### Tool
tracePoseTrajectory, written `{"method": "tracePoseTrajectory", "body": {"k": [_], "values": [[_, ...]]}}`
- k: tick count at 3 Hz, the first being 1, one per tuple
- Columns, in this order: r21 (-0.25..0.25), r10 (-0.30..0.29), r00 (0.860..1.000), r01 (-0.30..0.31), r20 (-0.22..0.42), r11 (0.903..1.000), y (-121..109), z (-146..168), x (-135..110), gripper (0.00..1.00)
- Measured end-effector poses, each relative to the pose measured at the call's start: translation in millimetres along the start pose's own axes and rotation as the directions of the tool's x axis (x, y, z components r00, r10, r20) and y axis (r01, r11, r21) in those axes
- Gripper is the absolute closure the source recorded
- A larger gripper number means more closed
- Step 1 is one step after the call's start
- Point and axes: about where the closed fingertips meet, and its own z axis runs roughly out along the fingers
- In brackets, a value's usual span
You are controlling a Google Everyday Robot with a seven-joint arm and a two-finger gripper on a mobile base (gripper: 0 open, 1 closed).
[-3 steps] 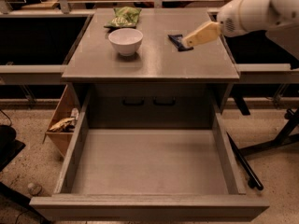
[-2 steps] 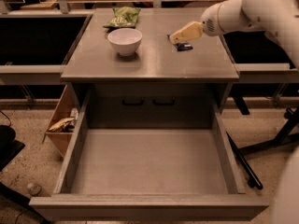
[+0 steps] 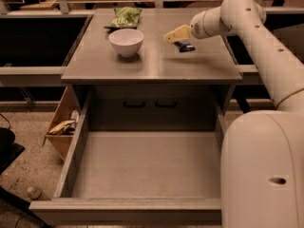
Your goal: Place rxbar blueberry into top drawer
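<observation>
Tool (image 3: 174, 34) over counter (image 3: 152, 65), rxbar blueberry (image 3: 184, 45) at its 4 o'clock; it's not gripping. Take hold, carry toward 6 o'clock, lower into top drawer (image 3: 142, 165).

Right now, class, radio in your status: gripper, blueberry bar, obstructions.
Gripper over countertop, back right, beside rxbar blueberry. Bar not in top drawer, which stands open. White bowl sits clear, left.
</observation>
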Motion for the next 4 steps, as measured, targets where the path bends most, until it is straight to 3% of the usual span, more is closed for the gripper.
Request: {"method": "tracePoseTrajectory", "body": {"k": [1,2,3,4], "values": [[0.021,0.019,1.000,-0.019,-0.011,0.9996,-17,25,12,0.00],[0.063,0.051,0.996,-0.046,-0.076,0.9970,-36,39,39,0.03],[0.080,0.107,0.986,-0.098,-0.126,0.9920,-48,35,63,0.26],[0.079,0.111,0.985,-0.102,-0.130,0.9917,-48,32,60,0.49]]}}
